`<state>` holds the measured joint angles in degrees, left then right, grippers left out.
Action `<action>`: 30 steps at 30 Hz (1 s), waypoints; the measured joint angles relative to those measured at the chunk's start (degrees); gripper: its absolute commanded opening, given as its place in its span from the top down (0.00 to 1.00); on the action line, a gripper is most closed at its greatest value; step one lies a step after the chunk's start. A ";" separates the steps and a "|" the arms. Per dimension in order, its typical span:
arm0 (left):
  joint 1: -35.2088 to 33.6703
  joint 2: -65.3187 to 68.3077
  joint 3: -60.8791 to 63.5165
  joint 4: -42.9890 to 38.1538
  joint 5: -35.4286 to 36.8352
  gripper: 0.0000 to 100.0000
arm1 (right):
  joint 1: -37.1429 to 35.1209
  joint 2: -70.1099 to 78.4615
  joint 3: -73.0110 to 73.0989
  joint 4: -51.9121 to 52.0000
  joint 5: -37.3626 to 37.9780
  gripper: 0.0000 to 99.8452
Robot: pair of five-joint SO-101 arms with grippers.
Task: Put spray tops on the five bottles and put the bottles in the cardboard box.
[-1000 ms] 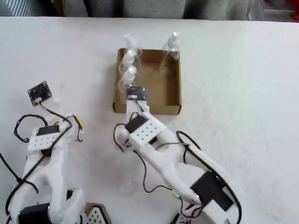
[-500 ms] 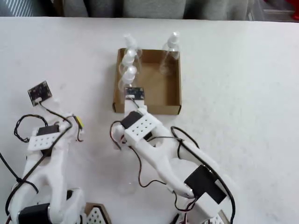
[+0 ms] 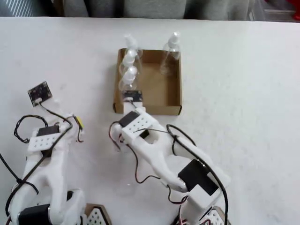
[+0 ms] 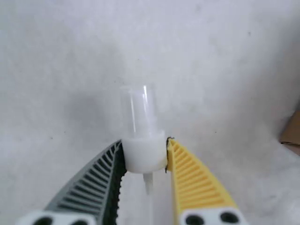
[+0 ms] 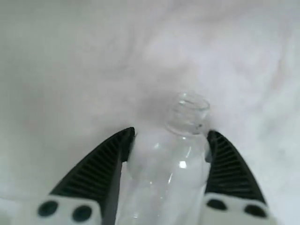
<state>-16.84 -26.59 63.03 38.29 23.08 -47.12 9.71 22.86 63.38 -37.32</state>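
High view: white table (image 3: 243, 93). Beyond its far edge the room shows grey shapes and a red item (image 3: 281, 5) in the corner. The right arm (image 3: 140, 129) has its wrist just short of the cardboard box (image 3: 154, 110), near that wall's left end. Inside the box, capped bottles (image 3: 129, 65) stand in a row along the left wall, ahead of that wrist, and one more capped bottle (image 3: 171, 51) stands at the far right corner. The left arm (image 3: 47, 138) is well off to the left of the box.

Left wrist view: the left gripper (image 4: 144, 145), one grey and one yellow finger, is pinching a white spray top (image 4: 143, 140) with a clear cap. White tabletop lies beyond, and a box corner shows off to the yellow finger's side.

Right wrist view: the right gripper (image 5: 169, 136) has its black fingers pressed on the shoulders of a clear bottle (image 5: 183, 159). The bottle's neck is open and points away from the hand over the white surface.
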 measured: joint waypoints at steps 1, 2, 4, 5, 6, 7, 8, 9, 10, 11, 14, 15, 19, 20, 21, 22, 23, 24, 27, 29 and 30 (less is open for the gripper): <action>0.00 0.00 0.00 0.00 0.00 0.94 | 0.09 0.00 -0.26 0.00 1.67 0.97; 0.00 0.00 0.00 0.00 0.00 0.94 | 0.09 0.00 -0.62 0.00 3.43 0.98; 0.00 0.00 0.00 0.00 0.00 0.94 | 0.00 0.00 -1.23 -0.35 7.47 0.98; 0.00 0.00 0.00 0.00 0.00 0.94 | -0.09 0.00 -1.32 -0.35 9.85 0.98; 0.00 0.00 0.00 0.00 0.00 0.94 | 0.09 0.00 -1.41 -0.18 12.48 0.98; 0.00 0.00 0.00 0.00 0.00 0.94 | 0.53 0.00 -1.41 0.00 14.95 0.98; 0.00 0.00 0.00 0.00 0.00 0.94 | 1.14 0.00 -1.41 0.00 17.67 0.98; 0.00 0.00 0.00 0.00 0.00 0.94 | 1.76 0.00 -1.49 0.26 20.31 0.98; 0.00 0.00 0.00 0.00 0.00 0.94 | 2.55 0.00 -1.58 1.14 22.95 0.98; 0.00 0.00 0.00 0.00 0.00 0.94 | 3.25 0.00 -1.58 2.20 25.41 0.98; 0.00 0.00 0.00 0.00 0.00 0.94 | 5.54 -0.44 -1.58 5.45 30.68 0.98; 0.00 0.00 0.00 0.00 0.00 0.94 | 6.59 -1.14 -1.58 6.24 31.56 0.98; 0.00 0.00 0.00 0.00 0.00 0.94 | 12.57 -4.66 -1.58 8.35 32.35 0.98; 0.00 0.00 0.00 0.00 0.00 0.94 | 14.33 -5.71 -1.58 8.44 32.53 0.98; 0.00 0.00 0.00 0.00 0.00 0.94 | 15.65 -6.68 -1.58 8.44 32.53 0.98; 0.00 0.00 0.00 0.00 0.00 0.94 | 16.62 -7.65 -1.58 8.44 32.53 0.98; 0.00 0.00 0.00 0.00 0.00 0.94 | 17.05 -8.79 -1.32 8.35 32.70 0.98; 0.00 0.00 0.00 0.00 0.00 0.94 | 17.14 -10.20 -0.62 7.56 32.70 0.98; 0.00 0.00 0.00 0.00 0.00 0.94 | 17.14 -15.47 4.31 2.55 32.70 0.98; 0.00 0.00 0.00 0.00 0.00 0.94 | 17.49 -20.04 8.09 -0.97 33.67 0.98; 0.00 0.00 0.00 0.00 0.00 0.94 | 17.67 -22.42 10.02 -2.37 34.11 0.98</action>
<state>-16.84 -26.59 63.03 38.29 23.08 -29.45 -12.70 32.88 61.01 -3.21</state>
